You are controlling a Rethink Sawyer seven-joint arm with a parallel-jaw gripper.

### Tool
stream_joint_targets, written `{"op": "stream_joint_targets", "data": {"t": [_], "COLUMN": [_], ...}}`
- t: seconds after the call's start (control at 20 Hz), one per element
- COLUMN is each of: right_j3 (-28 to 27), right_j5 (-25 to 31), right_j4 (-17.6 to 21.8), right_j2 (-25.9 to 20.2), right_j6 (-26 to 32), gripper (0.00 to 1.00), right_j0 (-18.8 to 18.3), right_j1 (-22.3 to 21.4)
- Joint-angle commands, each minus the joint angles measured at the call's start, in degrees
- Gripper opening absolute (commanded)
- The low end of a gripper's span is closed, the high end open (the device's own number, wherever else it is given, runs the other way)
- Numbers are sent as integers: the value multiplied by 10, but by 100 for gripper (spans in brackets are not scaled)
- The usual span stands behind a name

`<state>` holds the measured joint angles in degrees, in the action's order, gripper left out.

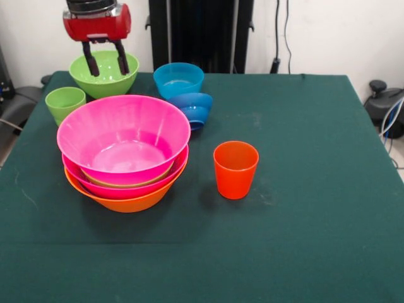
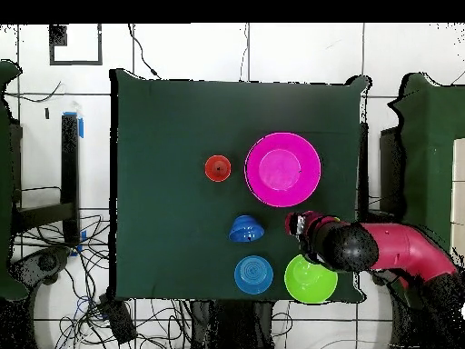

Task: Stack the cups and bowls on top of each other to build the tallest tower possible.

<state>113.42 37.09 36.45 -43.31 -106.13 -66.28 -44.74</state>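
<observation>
In the front view, the gripper (image 1: 106, 63) is seen hanging above the green bowl (image 1: 104, 74) at the far left corner of the table (image 1: 303, 208); its two dark fingers (image 1: 92, 62) are spread apart and nothing is held between them. The tower (image 1: 124, 151) is found near the left edge: a pink bowl (image 1: 124, 136) on top, a tan-orange rim just visible beneath it, a second pink bowl (image 1: 136, 187) and the orange bowl (image 1: 120, 201) lowest. The light green cup (image 1: 64, 104) is set just beside the tower at the left edge. The light blue bowl (image 1: 178, 80) stands at the far edge, with the dark blue bowl (image 1: 192, 108) tipped on its side against it (contact cannot be confirmed). The orange-red cup (image 1: 235, 169) stands alone near the table's middle.

In the overhead view, the gripper (image 2: 298, 224) is placed between the tower (image 2: 282, 169) and the green bowl (image 2: 310, 279), the arm covering part of that bowl's rim. The orange-red cup (image 2: 217, 168) is seen just beside the tower.

Several risks can be judged from here. If the green bowl is pinched at a thin, glossy rim, it may slip or swing and be dropped. If it is carried low, the light green cup or the tower's top rim could be struck and the pile shifted. A bowl released off-centre may be left tilted rather than nested
</observation>
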Motion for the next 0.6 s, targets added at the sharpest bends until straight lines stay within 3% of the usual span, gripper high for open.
{"op": "stream_joint_targets", "data": {"t": [0.05, 0.6], "right_j3": [66, 112], "right_j5": [78, 62], "right_j4": [-22, -28], "right_j2": [-28, -26], "right_j6": [107, 76], "gripper": [100, 100], "right_j0": [0, -11], "right_j1": [-22, -45]}}
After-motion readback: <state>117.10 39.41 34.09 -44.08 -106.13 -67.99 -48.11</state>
